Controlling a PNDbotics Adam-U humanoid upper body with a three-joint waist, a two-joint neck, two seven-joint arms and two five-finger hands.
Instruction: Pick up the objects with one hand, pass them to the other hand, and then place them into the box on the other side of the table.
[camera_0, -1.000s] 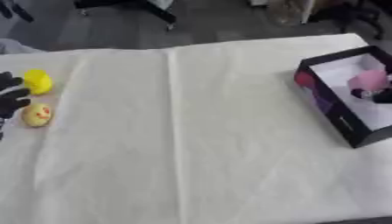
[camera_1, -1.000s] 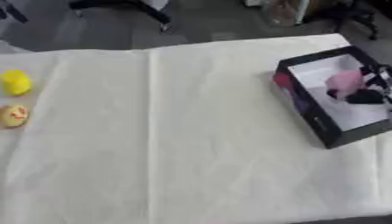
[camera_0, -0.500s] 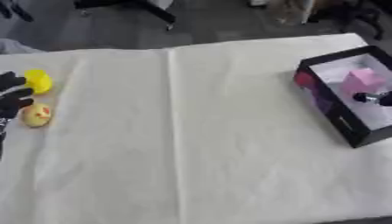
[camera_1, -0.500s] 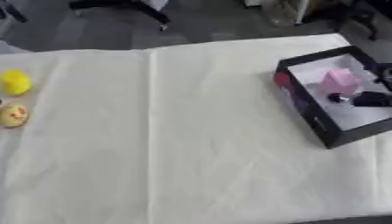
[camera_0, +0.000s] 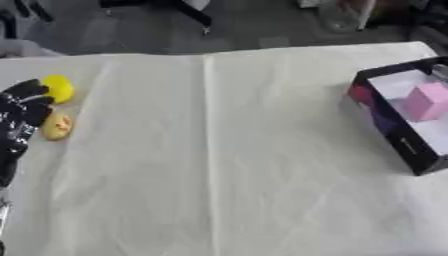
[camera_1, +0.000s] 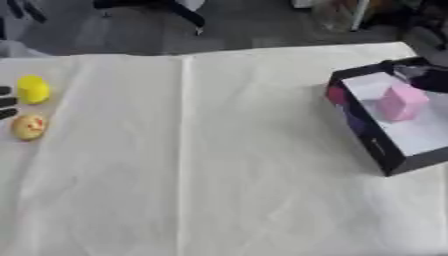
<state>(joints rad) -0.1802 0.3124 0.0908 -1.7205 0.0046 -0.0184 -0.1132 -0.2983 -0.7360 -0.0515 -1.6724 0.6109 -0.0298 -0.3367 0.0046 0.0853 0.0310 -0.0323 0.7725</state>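
Note:
A pink block (camera_1: 401, 102) lies inside the black box (camera_1: 376, 147) with a white floor at the table's right side. A magenta shape (camera_1: 336, 93) shows at the box's near-left wall. A dark shape at the box's far corner is my right hand (camera_1: 429, 79). At the far left lie a yellow rounded object (camera_0: 59, 87) and a yellow-orange one with a red mark (camera_0: 58, 125). My left hand (camera_0: 22, 112) hovers open just left of them, its fingertips well above the table and holding nothing.
A cream cloth (camera_0: 219, 165) with a lengthwise crease covers the table. Beyond the far edge are a grey floor and chair legs (camera_0: 197, 12). The box reaches past the right edge of the left eye view.
My right hand let go of the pink block and rose over the box's far corner. The block now lies in the box. The left hand has barely moved.

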